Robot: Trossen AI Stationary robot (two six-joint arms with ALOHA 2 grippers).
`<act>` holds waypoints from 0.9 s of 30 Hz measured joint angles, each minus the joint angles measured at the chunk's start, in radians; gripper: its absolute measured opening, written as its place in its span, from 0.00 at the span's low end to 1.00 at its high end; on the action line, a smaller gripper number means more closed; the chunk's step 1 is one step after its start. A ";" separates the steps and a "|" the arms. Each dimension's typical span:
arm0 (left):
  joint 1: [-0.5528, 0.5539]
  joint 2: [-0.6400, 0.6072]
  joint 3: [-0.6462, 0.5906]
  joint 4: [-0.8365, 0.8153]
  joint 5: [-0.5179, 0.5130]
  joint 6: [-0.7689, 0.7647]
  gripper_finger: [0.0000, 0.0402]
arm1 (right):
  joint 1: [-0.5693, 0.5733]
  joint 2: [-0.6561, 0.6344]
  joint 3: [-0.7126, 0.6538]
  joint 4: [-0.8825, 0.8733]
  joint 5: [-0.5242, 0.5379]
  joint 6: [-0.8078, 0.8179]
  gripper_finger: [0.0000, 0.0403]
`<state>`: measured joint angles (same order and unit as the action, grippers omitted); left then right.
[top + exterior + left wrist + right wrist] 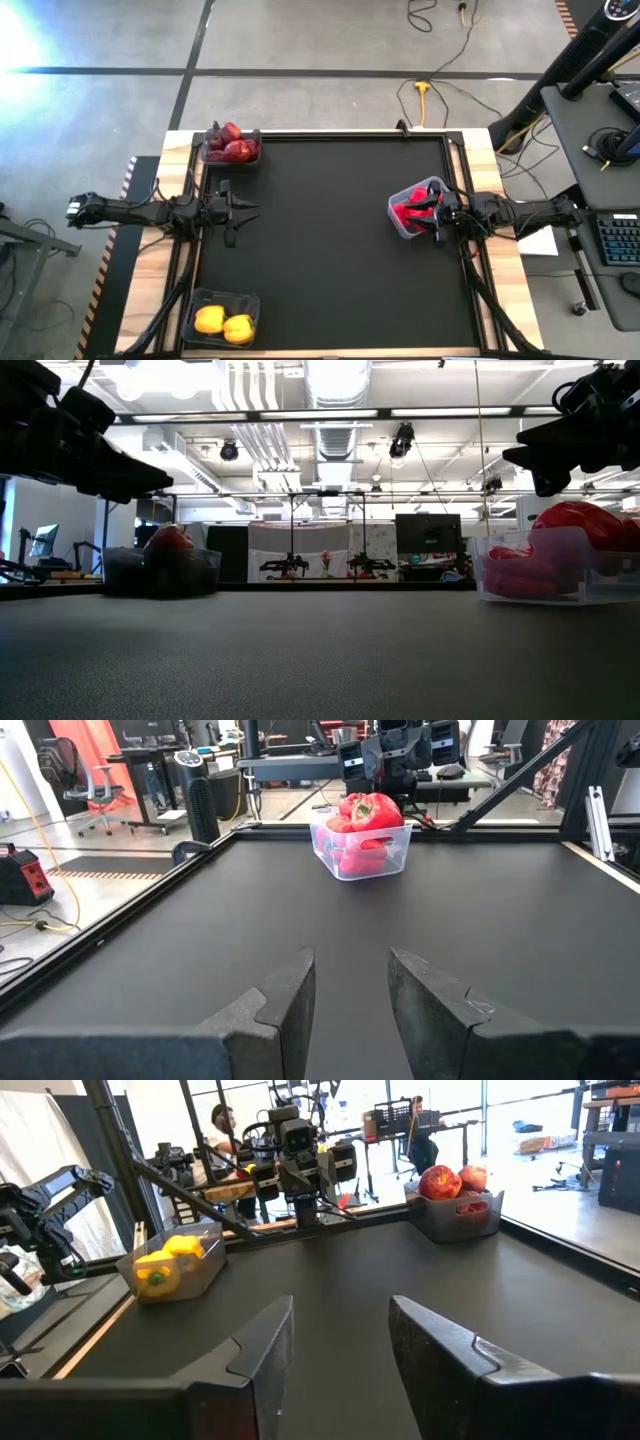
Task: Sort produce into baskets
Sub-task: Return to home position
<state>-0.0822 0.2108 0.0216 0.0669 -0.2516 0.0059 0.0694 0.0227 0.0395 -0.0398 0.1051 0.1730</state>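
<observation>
Three baskets stand on the black table (330, 260). The basket at 11 o'clock (256, 152) holds maroon apples (231, 143), too bunched to count. The basket at 7 o'clock (193, 318) holds two yellow peppers (224, 323). The basket at 3 o'clock (398, 222) holds red peppers (408, 211), with the right gripper (432, 213) above it, fingers spread. The left gripper (246, 211) is at 9 o'clock, fingers also spread.

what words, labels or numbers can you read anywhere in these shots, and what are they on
No text can be read in any view.
Red pepper tub, yellow pepper tub, apple tub: no labels show.
Monitor in the room behind: too blurred to read.
Keyboard on the side desk: keys too small to read.
</observation>
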 joint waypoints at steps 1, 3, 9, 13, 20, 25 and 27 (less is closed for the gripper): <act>0.000 0.000 0.000 0.000 0.000 0.000 0.28 | 0.000 0.000 0.000 0.000 0.000 0.000 0.39; 0.000 0.000 0.000 0.000 0.000 0.000 0.28 | 0.000 0.000 0.000 0.000 0.000 0.000 0.40; 0.000 0.000 0.000 -0.001 0.000 0.000 0.28 | 0.000 0.000 0.000 0.000 0.000 0.000 0.40; 0.000 0.000 0.000 -0.001 0.000 0.000 0.28 | 0.000 0.000 0.000 0.000 0.000 0.000 0.39; 0.000 0.000 0.000 -0.001 0.000 0.000 0.28 | 0.000 0.000 0.000 0.000 0.000 0.000 0.39; 0.000 0.000 0.000 -0.001 0.000 0.000 0.28 | 0.000 0.000 0.000 0.000 0.000 0.000 0.40; 0.000 0.000 0.000 -0.001 0.000 0.000 0.28 | 0.000 0.000 0.000 0.000 0.000 0.000 0.40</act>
<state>-0.0822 0.2110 0.0219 0.0662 -0.2516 0.0055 0.0695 0.0227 0.0395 -0.0396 0.1051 0.1730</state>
